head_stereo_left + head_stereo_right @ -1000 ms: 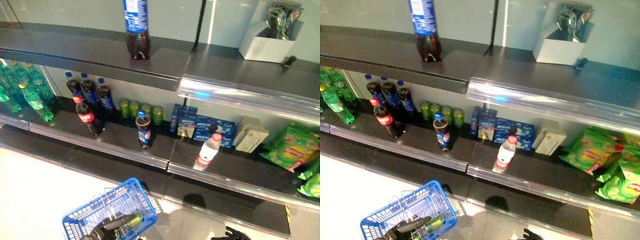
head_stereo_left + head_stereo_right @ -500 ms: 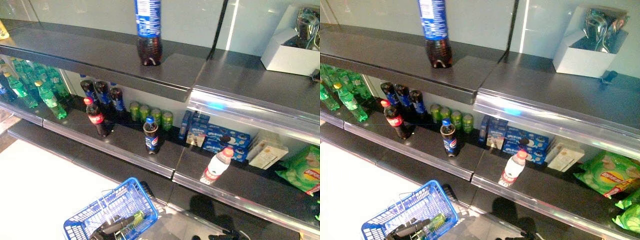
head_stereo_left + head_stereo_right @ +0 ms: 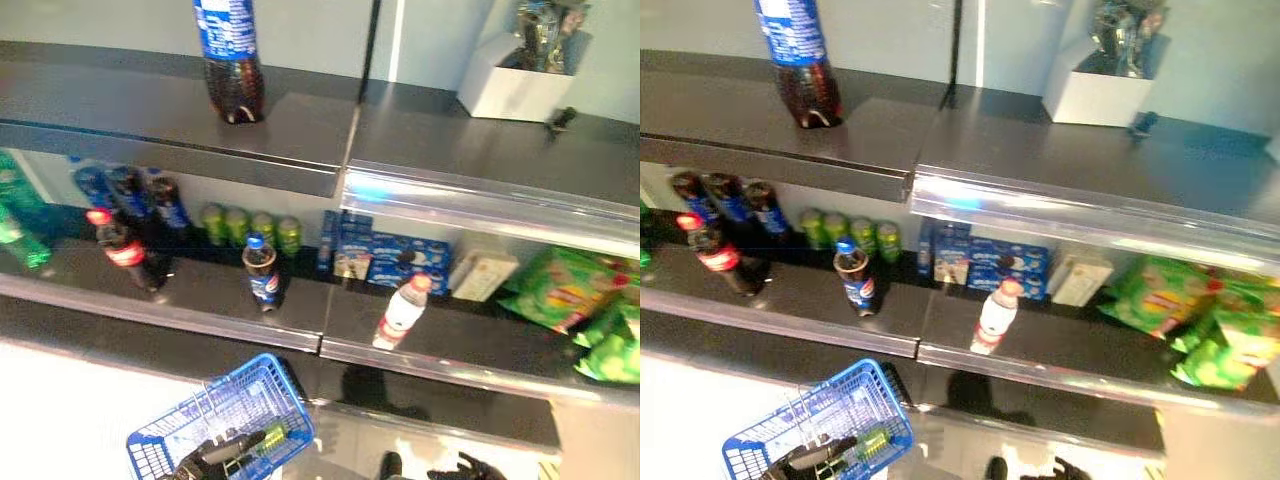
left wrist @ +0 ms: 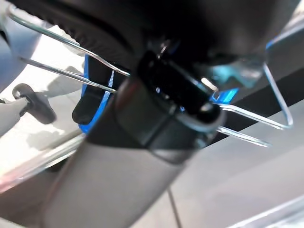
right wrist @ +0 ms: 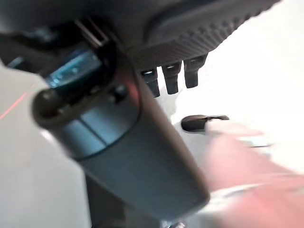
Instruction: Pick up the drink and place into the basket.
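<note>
the left robot hand [image 3: 215, 452] is curled round the wire handles of one blue basket [image 3: 262, 392], a green drink [image 3: 268, 438] lying inside it. beyond stand several cola bottles [image 3: 262, 272] and four green cans [image 3: 250, 225]. the right robot hand [image 3: 465, 468] hangs empty, fingers relaxed.

Blue plastic basket [image 3: 262, 393] with wire handles; glossy dark shelves [image 3: 200, 280], shiny metal-edged.

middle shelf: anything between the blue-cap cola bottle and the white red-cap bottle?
Nothing along the front: bare dark shelf and the shelf seam separate the blue-cap cola bottle from the white bottle. The blue cookie boxes sit further back, behind that stretch. Both eye views show it.
</note>
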You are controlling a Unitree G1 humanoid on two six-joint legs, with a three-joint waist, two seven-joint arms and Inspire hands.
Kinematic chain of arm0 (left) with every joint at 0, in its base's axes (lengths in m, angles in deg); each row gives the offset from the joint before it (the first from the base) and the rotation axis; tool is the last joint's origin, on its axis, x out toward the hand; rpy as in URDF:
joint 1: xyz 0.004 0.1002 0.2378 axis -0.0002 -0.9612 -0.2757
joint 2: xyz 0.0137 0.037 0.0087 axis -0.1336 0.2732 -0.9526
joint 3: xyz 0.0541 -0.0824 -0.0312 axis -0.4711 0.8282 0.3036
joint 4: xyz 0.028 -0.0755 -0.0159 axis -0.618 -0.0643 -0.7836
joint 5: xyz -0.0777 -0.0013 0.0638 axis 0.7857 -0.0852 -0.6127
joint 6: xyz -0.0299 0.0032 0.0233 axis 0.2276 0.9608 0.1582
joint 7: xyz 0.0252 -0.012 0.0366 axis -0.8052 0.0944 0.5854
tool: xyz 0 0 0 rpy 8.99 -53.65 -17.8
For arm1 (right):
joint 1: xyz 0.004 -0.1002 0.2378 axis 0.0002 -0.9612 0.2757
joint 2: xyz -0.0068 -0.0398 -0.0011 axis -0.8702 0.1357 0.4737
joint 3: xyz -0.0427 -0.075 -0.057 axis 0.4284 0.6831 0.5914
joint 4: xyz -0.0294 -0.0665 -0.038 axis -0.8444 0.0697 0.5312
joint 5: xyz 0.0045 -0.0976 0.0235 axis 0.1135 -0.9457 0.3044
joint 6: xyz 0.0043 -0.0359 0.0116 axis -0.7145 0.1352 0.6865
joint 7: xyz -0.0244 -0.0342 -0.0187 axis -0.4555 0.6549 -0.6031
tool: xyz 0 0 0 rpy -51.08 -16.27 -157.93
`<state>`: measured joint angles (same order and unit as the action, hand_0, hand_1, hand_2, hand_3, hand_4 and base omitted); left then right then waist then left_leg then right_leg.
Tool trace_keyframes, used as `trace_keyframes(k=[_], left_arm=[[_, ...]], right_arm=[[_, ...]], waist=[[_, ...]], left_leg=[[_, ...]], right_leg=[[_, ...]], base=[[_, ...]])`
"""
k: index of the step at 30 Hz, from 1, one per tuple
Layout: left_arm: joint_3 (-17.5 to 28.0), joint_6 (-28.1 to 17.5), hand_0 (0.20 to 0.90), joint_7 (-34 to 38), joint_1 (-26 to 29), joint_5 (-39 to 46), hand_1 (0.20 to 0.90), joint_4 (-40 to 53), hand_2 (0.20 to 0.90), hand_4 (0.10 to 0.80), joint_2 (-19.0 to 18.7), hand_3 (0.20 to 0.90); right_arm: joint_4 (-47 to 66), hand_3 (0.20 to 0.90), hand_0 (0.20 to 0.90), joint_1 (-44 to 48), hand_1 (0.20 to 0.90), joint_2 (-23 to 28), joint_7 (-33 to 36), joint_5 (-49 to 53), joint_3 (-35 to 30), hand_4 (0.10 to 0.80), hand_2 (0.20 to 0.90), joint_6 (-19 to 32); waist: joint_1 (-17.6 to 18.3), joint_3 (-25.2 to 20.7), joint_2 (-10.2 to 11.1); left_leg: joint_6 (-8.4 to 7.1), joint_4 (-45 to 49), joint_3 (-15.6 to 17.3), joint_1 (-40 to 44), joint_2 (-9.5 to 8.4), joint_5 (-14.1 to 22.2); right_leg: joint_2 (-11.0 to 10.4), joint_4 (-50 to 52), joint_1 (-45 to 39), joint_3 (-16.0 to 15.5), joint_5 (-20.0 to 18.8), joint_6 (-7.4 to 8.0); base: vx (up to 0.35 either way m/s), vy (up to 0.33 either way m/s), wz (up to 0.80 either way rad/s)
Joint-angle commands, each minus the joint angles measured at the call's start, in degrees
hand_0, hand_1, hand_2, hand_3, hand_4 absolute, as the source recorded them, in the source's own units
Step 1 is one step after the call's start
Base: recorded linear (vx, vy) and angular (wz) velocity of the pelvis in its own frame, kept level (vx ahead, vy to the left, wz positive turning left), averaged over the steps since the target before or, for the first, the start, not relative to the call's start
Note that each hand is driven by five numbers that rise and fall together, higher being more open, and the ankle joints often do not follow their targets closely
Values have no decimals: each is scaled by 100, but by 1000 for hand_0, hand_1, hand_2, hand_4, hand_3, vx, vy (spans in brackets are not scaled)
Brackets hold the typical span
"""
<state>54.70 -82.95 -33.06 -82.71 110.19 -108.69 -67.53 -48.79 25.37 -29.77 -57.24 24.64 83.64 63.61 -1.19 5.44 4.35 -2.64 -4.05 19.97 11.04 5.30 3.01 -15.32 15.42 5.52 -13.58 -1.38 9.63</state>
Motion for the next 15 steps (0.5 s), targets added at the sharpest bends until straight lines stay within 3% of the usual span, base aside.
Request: trace_keyframes(k=[1,6,11,15], left_arm=[[174,-358,300,-569,399,418,300,238,300,100,208,200],[207,-323,300,-412,453,493,300,296,300,100,198,200],[173,-313,300,-527,363,276,300,337,300,100,301,200],[172,-286,300,-501,370,270,300,391,300,100,356,200]], right_arm=[[12,900,900,443,900,355,-103,-88,25,800,900,354],[-9,900,900,626,900,288,-149,-231,206,800,900,249],[104,900,900,699,900,282,-12,-74,232,800,900,-14],[113,900,900,628,900,294,56,-146,229,800,900,-51]], waist=[[24,-38,-327],[-47,-148,-268],[-63,-248,-293],[-73,-273,-333]], left_leg=[[262,392,-560,-452,-267,63],[227,417,-640,-390,-316,83],[-39,323,-377,-298,56,-175],[-117,230,-365,-288,154,-269]], right_leg=[[61,236,-147,434,-729,74],[224,-445,-552,346,-440,-32],[446,-1277,-1102,214,9,-150],[415,-1432,-1241,45,71,-193]], base=[[-195,-96,-62],[-68,-225,-67],[-24,-153,-4],[-16,-7,6]])
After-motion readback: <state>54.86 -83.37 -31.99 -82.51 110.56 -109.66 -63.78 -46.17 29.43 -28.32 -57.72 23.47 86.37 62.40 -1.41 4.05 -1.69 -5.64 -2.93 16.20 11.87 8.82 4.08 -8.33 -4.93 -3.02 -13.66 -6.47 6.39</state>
